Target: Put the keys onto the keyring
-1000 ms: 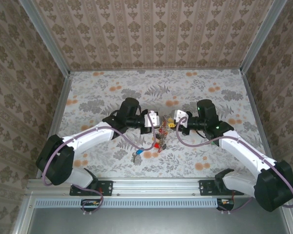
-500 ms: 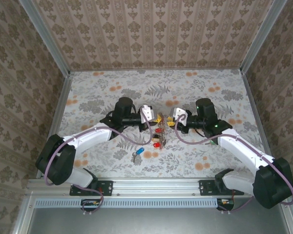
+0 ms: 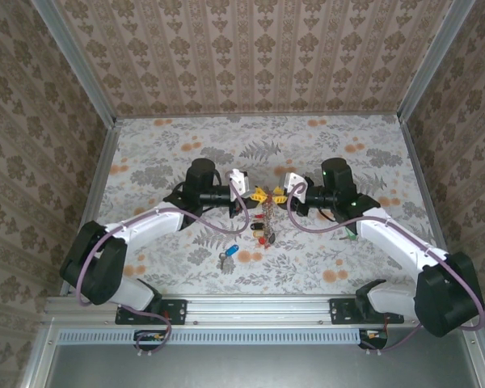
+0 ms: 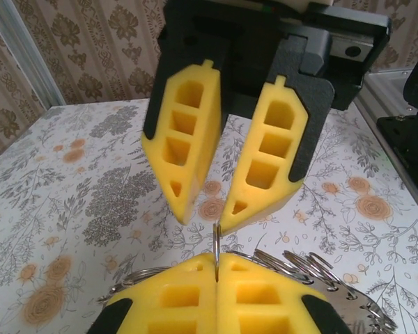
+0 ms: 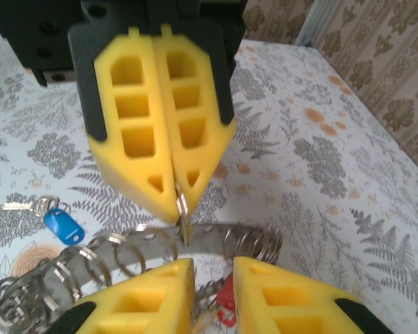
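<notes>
Moved: left claw has turned and risen a little; left claw [image 3: 257, 195] and right claw [image 3: 280, 196] still face tip to tip over the counter [image 3: 372, 153].
Left claw: pinched tight on the keyring [image 5: 150, 240] wire.
Right claw: fingers a narrow gap apart, clamping nothing.
Keyring: hangs from left claw between both tips, coloured heads dangling below.
Key: blue key [image 3: 231, 250] lies on counter, toward its near edge, apart from keyring.
</notes>
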### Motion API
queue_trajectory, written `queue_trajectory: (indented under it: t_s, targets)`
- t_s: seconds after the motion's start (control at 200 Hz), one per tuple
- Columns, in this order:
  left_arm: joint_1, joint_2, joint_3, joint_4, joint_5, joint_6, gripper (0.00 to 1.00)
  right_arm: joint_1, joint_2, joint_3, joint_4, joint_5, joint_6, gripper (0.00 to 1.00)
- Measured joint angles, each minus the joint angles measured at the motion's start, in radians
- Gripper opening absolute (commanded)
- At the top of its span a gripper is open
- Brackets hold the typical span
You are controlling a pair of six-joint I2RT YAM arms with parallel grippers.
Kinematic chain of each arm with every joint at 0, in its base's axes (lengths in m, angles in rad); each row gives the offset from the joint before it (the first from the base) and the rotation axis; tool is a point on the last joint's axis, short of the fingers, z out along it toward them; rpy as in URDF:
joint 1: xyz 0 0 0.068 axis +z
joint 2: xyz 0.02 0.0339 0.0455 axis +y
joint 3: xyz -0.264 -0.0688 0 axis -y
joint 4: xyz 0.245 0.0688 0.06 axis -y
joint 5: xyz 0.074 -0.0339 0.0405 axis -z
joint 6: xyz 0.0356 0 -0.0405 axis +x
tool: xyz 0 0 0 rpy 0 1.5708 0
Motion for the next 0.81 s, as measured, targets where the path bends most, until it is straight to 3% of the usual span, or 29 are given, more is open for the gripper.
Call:
queue_trajectory:
  t_s: [0.52, 0.805]
  targets:
    - [0.021, 0.021, 0.000, 0.000, 0.045, -0.022, 0.00, 0.000, 0.049, 0.060, -0.035, -0.099, 0.003, 0.27]
    - [0.021, 0.023, 0.007, 0.000, 0.061, -0.029, 0.00, -0.002, 0.075, 0.073, -0.069, -0.106, -0.002, 0.21]
